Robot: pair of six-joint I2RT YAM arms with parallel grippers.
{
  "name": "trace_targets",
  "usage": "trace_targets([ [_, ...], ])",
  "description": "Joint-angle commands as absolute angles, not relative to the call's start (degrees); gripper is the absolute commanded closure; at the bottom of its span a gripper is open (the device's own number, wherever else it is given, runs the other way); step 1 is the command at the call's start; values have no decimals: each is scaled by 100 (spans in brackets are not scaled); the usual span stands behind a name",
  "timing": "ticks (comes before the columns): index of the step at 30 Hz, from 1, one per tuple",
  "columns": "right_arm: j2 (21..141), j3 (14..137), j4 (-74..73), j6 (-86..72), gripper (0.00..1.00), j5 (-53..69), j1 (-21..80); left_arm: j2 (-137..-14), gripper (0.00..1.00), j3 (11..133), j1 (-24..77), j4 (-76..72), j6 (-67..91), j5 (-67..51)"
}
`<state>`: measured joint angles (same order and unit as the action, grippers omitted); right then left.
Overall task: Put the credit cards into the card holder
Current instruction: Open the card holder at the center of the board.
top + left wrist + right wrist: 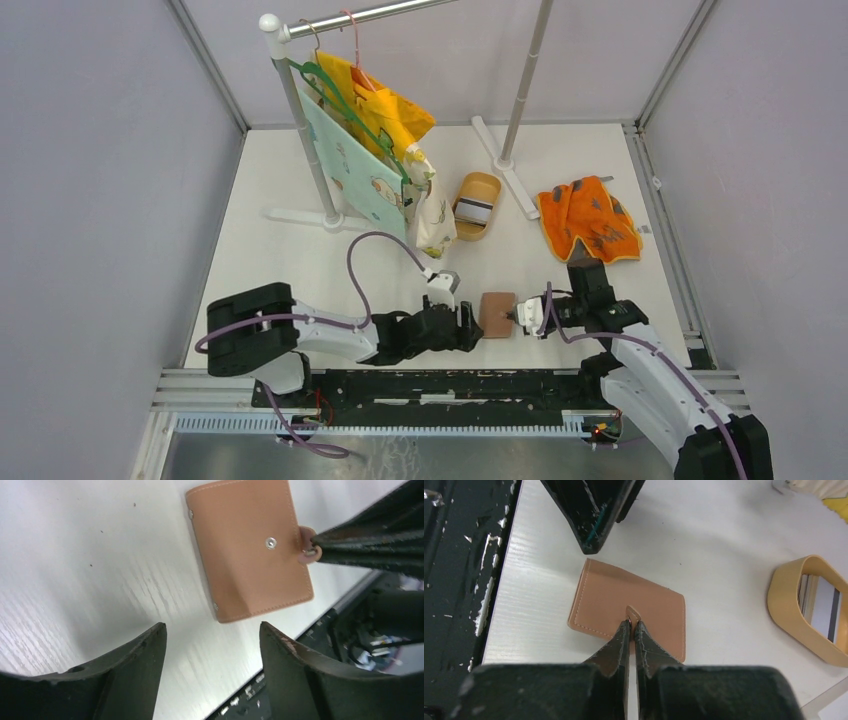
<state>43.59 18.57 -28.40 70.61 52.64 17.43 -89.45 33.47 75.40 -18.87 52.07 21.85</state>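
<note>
Opening the holder: the step in hand, as I read it; no card is in it yet.
Left gripper (pixel 211 630): spread and empty, hovering low just beside the holder's left edge.
Credit cards (pixel 475 210): lying in the tan dish (pixel 481 180), further back on the bench (pixel 300 200) and well apart from both grippers.
Card holder (pixel 245 545): folded shut, flat on the bench near its front edge, between the two grippers.
Snap stud (pixel 270 542): bare on the cover, so the strap looks already unfastened.
Strap tab (pixel 633 614): sticks out at the holder's right edge.
Right gripper (pixel 631 626): pressed together, pinching the tip of the strap tab.
Method: bring the left gripper down to pin the holder's far half flat first, then draw the tab up slowly in an arc.
Caution: the holder looks light and will likely drag or lift whole if not pinned, and the pinch on the tab is shallow and could slip.
</note>
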Motion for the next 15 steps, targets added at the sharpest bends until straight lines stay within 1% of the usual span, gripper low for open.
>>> trace_targets([
  [1,4164,2136,-2692,6605,100,6070,1571,-8229,24,2710,7587,-3261,4936,1917],
  [4,4114,2097,-2496,6340,100,6210,1475,-7968,17,2356,7588,-3896,4689,1578],
  [7,4118,2090,-2357,6140,100,6293,1437,-7997,16,2479,7601,-3864,4475,1346],
  [10,4107,2101,-2276,5989,100,6414,1371,-8170,11,2680,7651,-3817,4344,1297],
  [13,4079,2082,-2191,5835,100,6517,1300,-8385,8,3095,7799,-3326,4274,1604],
  [15,4073,2063,-2142,5773,100,6521,1280,-8562,8,3507,7935,-2637,4272,2058],
])
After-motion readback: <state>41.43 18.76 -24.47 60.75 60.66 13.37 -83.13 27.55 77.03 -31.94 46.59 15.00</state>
